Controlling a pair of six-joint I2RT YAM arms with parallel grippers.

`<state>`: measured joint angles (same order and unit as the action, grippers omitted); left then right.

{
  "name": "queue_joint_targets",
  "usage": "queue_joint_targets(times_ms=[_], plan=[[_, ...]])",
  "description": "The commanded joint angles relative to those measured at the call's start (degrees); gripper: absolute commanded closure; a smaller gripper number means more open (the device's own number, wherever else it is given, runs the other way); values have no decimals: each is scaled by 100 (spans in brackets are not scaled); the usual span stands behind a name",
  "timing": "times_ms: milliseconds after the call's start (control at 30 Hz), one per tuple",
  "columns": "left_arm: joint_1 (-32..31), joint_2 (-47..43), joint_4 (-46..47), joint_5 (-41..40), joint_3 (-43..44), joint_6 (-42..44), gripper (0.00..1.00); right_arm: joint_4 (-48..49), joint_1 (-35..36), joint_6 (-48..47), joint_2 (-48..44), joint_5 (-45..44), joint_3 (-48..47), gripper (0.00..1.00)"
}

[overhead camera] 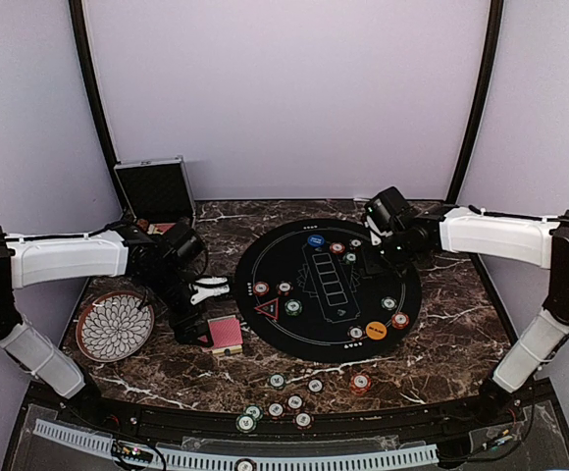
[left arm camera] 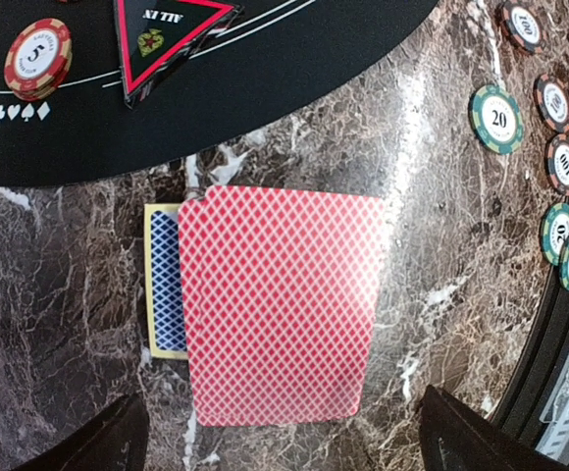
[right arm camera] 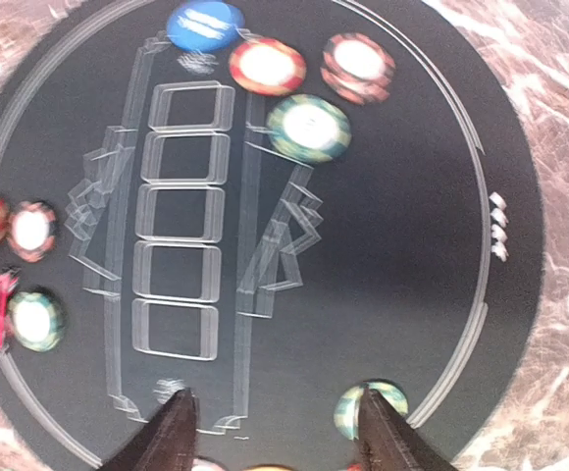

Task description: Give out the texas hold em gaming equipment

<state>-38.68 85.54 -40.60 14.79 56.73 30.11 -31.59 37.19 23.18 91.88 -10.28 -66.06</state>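
Some poker chips (overhead camera: 293, 307) already sit on the black mat (overhead camera: 265, 257), mid-frame. Loose chips (overhead camera: 277, 381) wait low on the table (overhead camera: 451, 339). Your left tool (left arm camera: 284, 429) hangs wide open over the red cards (left arm camera: 280, 304). Your right tool (right arm camera: 280, 432) is open, holding nothing.

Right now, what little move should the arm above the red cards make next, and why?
Probably lower the left arm straight down so its jaws come beside the red cards, then close. The jaws stand wide open, one toward each side of the stack, which lies flat on the marble table. The five card boxes on the black mat are empty.
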Motion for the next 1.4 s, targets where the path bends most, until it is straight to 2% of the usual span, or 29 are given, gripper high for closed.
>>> queue_joint_targets(times_ms=[0,267,700,1367], plan=[[-198,52,150,-391,-165,188,1,-16,267,283,-148,185,-261,36],[-314,131,295,-676,-287,295,1,111,540,483,-66,434,-338,31],[-377,317,422,-976,-414,429,1,228,579,568,-182,527,-226,23],[-413,643,754,-1271,-544,429,1,303,579,589,-267,601,-91,22]])
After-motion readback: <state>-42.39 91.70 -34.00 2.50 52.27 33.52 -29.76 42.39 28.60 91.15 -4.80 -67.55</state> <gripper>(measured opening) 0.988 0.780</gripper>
